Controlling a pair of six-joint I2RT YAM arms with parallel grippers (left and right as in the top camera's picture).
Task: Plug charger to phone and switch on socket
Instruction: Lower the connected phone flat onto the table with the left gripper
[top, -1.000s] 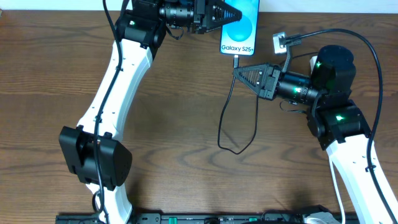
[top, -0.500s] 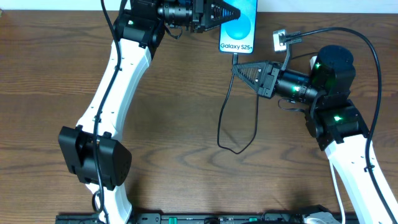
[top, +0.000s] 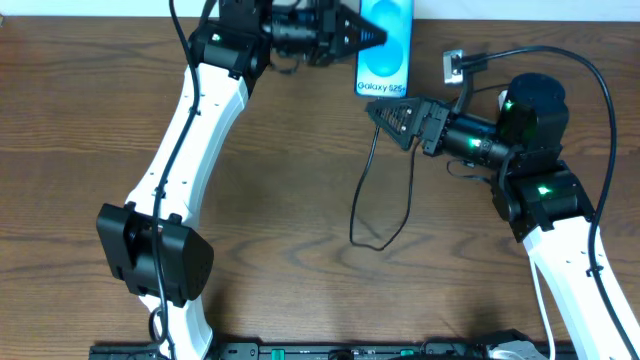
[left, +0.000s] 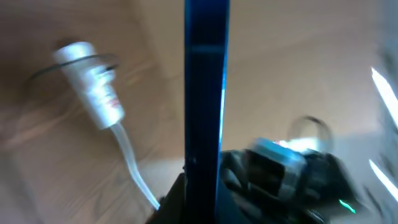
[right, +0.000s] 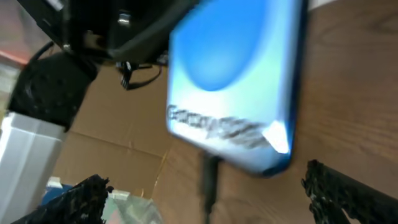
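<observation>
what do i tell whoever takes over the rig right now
Left gripper: shut on the phone.
Right gripper: open, just below the phone's bottom edge.
Charger: tip looks seated in the phone, though the view is blurred.
Socket: shows in the left wrist view; switch unreadable.
Left to do: confirm the plug, switch on the socket.

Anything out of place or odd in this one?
The phone, pinched in the left gripper, juts past the table's far edge and seems tilted rather than flat. The charger loops loosely across the table. No spill or damage shows.
</observation>
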